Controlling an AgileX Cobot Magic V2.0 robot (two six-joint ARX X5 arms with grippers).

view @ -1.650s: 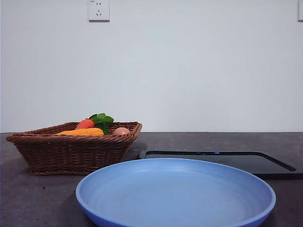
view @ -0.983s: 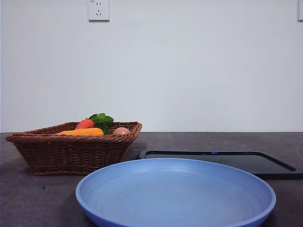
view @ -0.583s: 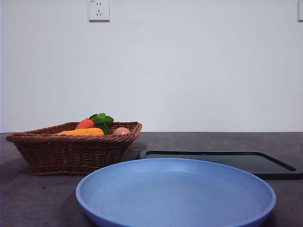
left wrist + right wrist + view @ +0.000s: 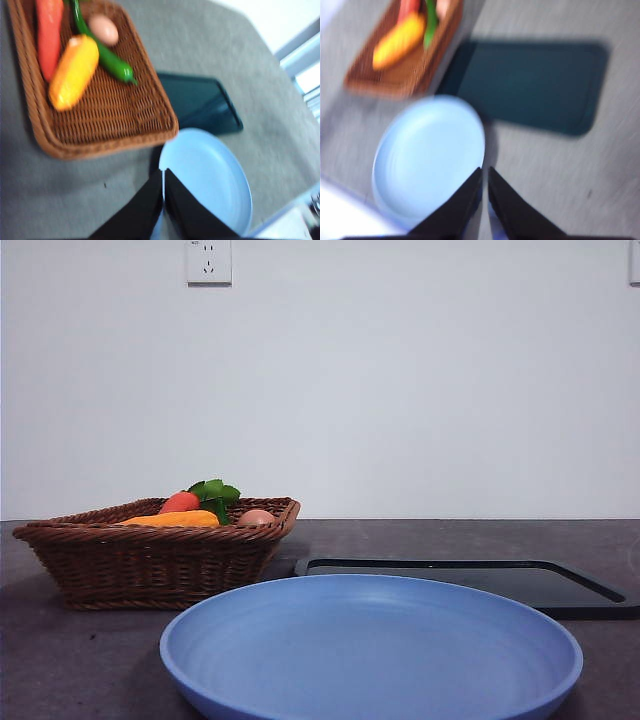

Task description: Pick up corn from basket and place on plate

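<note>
Both pincers hung closed and empty, well apart from the corn (image 4: 74,71), which lay in the basket (image 4: 112,125) beside a carrot (image 4: 49,35); the left pincer (image 4: 163,175) hovered over the plate's (image 4: 210,175) rim, the right pincer (image 4: 484,174) beside it.

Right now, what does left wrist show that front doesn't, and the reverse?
Left wrist only: the left tool, shut and apart from the basket, plus a green pepper lying inside it. Front only: a wall socket and the carrot's leaves. Both: corn, carrot, egg, plate, black tray. The corn lies in the basket, ungrasped.
</note>
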